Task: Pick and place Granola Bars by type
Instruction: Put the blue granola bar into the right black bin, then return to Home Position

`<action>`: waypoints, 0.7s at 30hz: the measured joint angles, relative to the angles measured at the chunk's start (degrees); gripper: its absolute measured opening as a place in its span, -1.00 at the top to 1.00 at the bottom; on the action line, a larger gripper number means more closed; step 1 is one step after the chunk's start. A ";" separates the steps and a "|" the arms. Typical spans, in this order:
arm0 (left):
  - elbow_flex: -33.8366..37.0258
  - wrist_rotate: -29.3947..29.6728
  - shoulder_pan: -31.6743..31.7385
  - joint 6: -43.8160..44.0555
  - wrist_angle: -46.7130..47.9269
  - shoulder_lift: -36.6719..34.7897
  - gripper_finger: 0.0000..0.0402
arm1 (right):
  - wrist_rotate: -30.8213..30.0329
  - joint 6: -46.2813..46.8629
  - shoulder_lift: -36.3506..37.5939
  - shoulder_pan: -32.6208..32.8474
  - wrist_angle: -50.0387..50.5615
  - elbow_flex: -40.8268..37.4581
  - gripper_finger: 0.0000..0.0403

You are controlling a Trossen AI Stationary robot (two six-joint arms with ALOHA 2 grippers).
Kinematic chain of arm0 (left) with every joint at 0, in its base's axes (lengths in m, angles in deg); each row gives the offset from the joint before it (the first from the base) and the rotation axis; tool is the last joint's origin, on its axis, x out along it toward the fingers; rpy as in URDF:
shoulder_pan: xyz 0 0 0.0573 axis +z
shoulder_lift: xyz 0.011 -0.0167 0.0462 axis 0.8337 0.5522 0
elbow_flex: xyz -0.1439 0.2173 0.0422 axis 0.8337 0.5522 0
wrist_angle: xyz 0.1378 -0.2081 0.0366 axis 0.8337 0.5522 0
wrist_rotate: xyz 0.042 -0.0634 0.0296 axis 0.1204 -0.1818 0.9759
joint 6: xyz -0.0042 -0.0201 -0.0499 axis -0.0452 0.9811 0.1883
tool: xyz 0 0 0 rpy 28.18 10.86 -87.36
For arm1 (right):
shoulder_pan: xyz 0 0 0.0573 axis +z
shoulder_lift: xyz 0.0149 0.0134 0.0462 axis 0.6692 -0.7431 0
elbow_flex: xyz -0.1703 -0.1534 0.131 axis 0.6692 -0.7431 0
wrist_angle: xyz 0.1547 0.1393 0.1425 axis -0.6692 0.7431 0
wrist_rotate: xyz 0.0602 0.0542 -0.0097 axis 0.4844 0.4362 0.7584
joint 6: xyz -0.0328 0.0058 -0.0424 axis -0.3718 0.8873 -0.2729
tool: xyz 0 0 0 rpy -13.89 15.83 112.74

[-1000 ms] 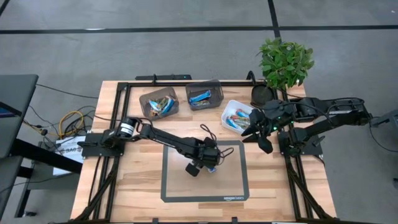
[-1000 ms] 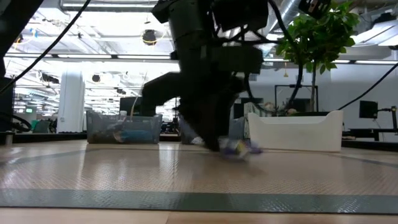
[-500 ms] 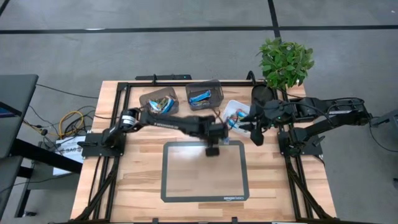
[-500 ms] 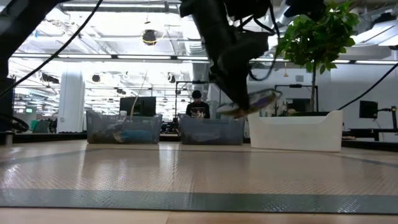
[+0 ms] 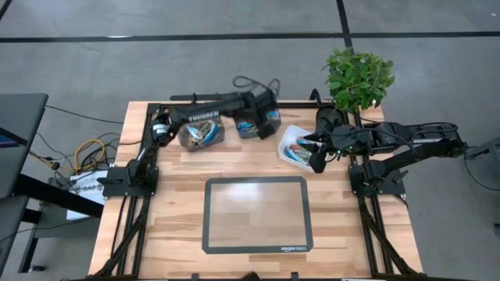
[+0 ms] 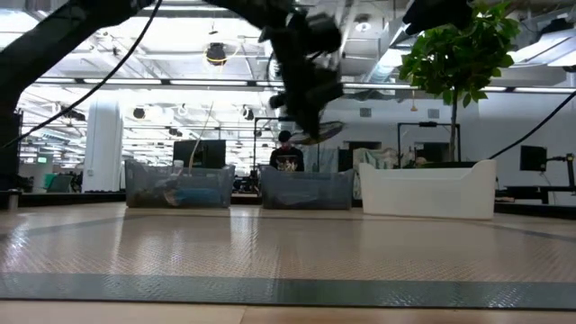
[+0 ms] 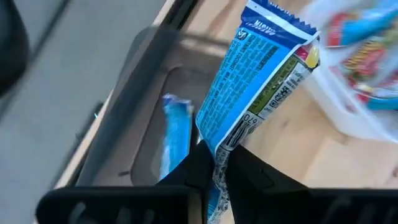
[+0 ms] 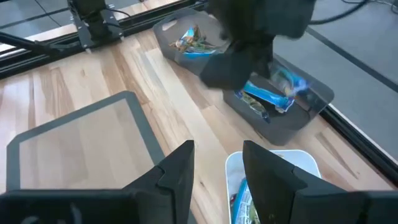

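Your left gripper (image 5: 264, 123) is stretched across the far side of the wooden surface (image 5: 172, 203) and hangs over the right-hand dark bin (image 5: 244, 129). Its jaws are clenched on the end of a blue granola bar (image 7: 258, 84), whose wrapper shows a white panel of small print and a patch of green and yellow. The bar juts out past the fingertips (image 7: 202, 165) and sits above the bin, not yet inside it. In the low view you can see the same bar (image 6: 317, 135) held up in the air, clear above the bin's rim. One blue bar (image 7: 176, 134) already lies on the floor of that bin.

The left-hand dark bin (image 5: 190, 139) sits just beside it and holds a jumble of bars with blue and tan wrappers (image 5: 201, 133).

Your right gripper (image 5: 315, 158) hovers at the near edge of the white tray (image 5: 290, 134), with the jaws parted and nothing between them. The tray still carries several mixed bars (image 5: 299, 149), mostly blue with red and white parts.

The grey-framed mat (image 5: 257, 215) lies in the middle of the surface, well apart from both grippers. A potted plant (image 5: 358, 76) stands at the far right corner, behind the tray.
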 joint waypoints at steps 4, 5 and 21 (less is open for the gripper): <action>0.00 -4.34 4.83 2.36 2.29 0.23 0.82 | -0.40 0.02 0.00 0.00 0.00 0.00 0.36; 0.00 -4.49 5.67 2.97 2.95 0.34 0.81 | -0.43 0.02 0.00 0.00 0.01 0.00 0.36; -0.02 -6.57 8.49 5.04 3.81 0.44 0.34 | -1.79 1.27 0.00 -6.90 0.00 0.00 0.36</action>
